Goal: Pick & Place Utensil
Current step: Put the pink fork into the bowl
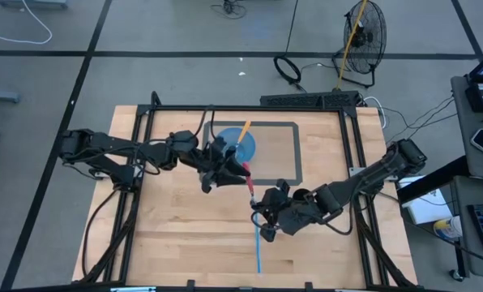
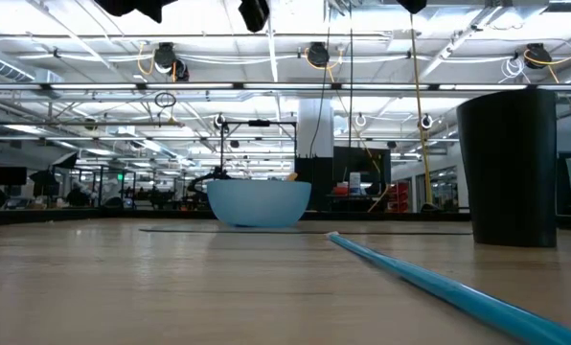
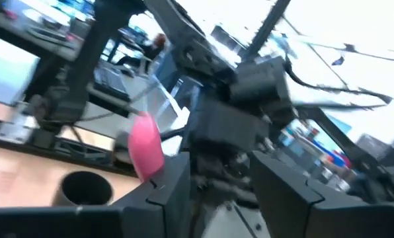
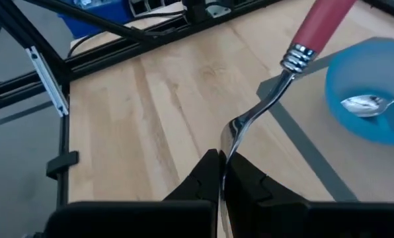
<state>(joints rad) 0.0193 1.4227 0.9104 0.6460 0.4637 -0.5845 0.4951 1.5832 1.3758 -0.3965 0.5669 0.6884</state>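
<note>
A utensil with a pink handle (image 1: 241, 169) and a metal stem hangs in the air between the two grippers, near a blue bowl (image 1: 232, 144) on a grey mat. My right gripper (image 4: 221, 173) is shut on its metal end. My left gripper (image 3: 220, 192) is open beside the pink handle end (image 3: 146, 147), which shows just outside one finger (image 3: 167, 188). An orange-handled spoon rests in the bowl. A long blue utensil (image 1: 258, 253) lies flat on the table. My right gripper pinches the utensil's metal end (image 4: 225, 147) between its two fingers, with the stem running on ahead of the fingers toward the bowl. The utensil is lifted clear of the table, its pink handle (image 4: 319, 23) slanting up and away. Whether my left gripper touches the handle cannot be told.
A tall black cup (image 2: 511, 168) stands on the table toward the right and also shows as a black cup (image 3: 84, 188) in the left wrist view. The blue utensil (image 2: 439, 283) lies across the near middle of the table. The table's black frame rails (image 4: 48, 86) border the wood.
</note>
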